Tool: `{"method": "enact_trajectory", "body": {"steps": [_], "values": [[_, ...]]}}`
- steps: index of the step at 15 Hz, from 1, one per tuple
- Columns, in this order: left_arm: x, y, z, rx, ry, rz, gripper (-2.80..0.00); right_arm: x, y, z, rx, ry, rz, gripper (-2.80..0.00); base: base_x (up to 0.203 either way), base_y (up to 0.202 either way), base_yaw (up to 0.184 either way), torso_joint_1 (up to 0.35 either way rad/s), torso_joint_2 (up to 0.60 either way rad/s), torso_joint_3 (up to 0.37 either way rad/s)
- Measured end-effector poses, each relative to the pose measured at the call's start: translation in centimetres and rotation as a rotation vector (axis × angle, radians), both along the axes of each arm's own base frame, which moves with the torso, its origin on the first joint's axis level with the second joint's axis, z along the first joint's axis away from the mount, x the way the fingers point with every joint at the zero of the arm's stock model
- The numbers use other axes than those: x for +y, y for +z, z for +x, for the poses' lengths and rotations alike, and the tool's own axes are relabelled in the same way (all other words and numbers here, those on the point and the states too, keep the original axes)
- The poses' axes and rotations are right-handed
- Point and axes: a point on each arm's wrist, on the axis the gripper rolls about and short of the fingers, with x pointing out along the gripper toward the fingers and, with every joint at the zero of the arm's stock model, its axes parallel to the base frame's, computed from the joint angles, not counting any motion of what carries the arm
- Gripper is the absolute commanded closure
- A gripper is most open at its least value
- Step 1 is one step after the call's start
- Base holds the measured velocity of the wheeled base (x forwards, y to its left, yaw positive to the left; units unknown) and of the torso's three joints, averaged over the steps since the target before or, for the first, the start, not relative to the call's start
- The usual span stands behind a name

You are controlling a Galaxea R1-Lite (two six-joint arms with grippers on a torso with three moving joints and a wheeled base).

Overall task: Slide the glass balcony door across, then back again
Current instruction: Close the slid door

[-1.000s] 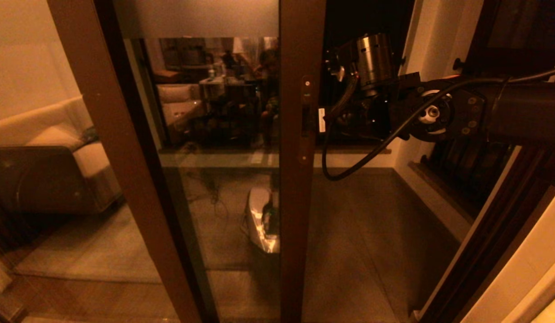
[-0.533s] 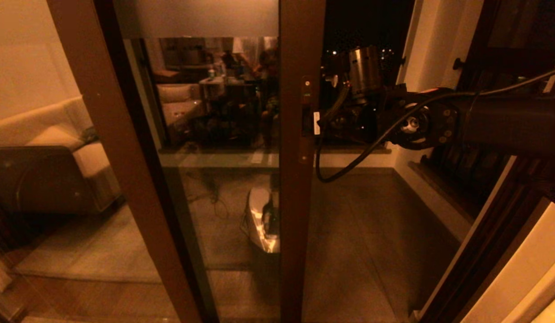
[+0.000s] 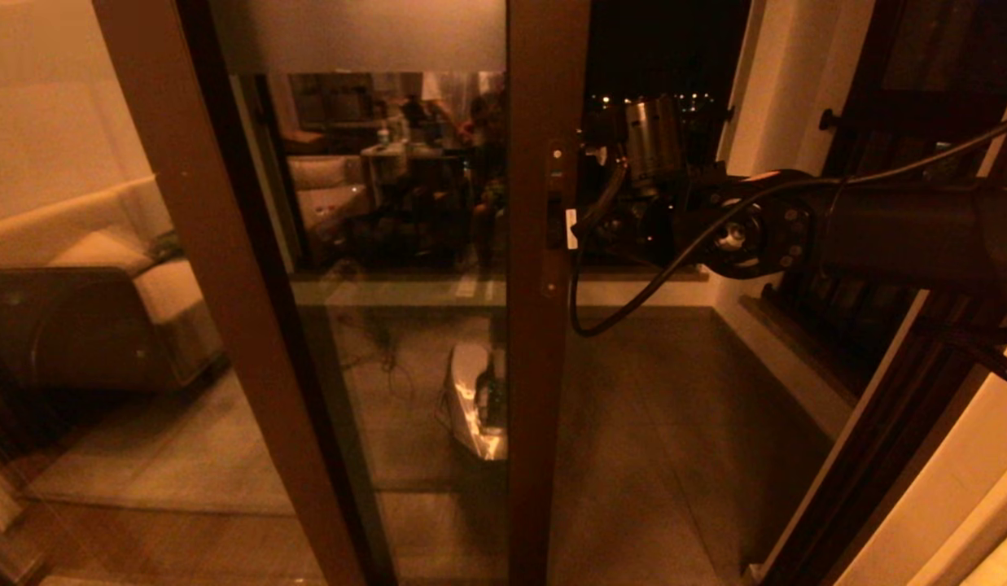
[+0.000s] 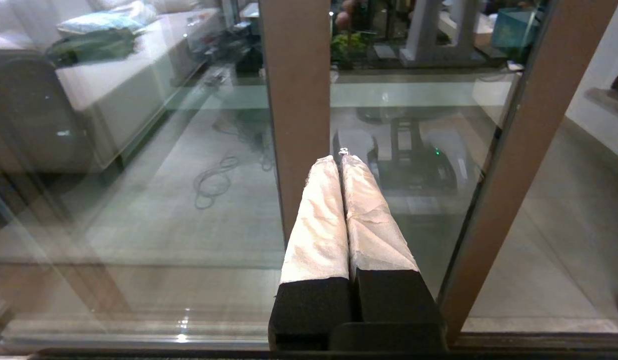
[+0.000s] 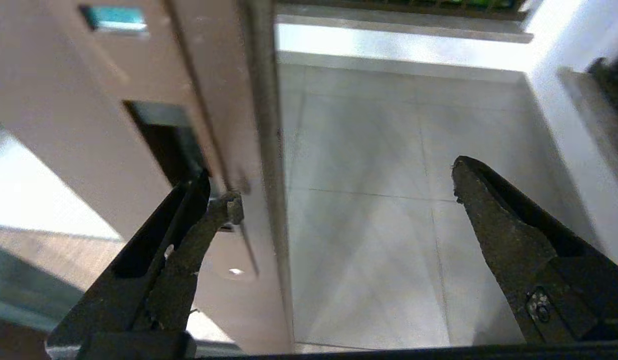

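Your right hand (image 5: 338, 200) is spread apart at the handle plate (image 3: 557, 216) of the glass balcony door (image 3: 544, 366), one finger (image 5: 189, 235) at the recess. The door's upright stands mid-view, the balcony floor (image 3: 674, 423) open beside it. Your left hand (image 4: 342, 162) is pressed together, low before the glass.

Grey tiled balcony floor (image 3: 674, 423)

Glossy reflective glass balcony door (image 3: 389, 244) in smooth brown frame; matt tiled floor (image 3: 674, 407); cloth-wrapped left gripper (image 4: 341, 160).
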Motion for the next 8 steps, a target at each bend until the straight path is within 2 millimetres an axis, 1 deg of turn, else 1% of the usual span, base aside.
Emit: {"method": "enact_trajectory", "body": {"steps": [4, 8], "values": [[0.0, 0.0, 0.0, 0.001, -0.001, 0.001, 0.0, -1.3, 0.3, 0.3, -0.005, -0.04, 0.004, -2.8, 0.0, 0.0, 0.0, 0.0, 0.0, 0.0], [0.0, 0.0, 0.0, 0.001, -0.001, 0.0, 0.0, -1.8, 0.5, -0.1, -0.004, -0.049, 0.006, -2.8, 0.0, 0.0, 0.0, 0.0, 0.0, 0.0]]}}
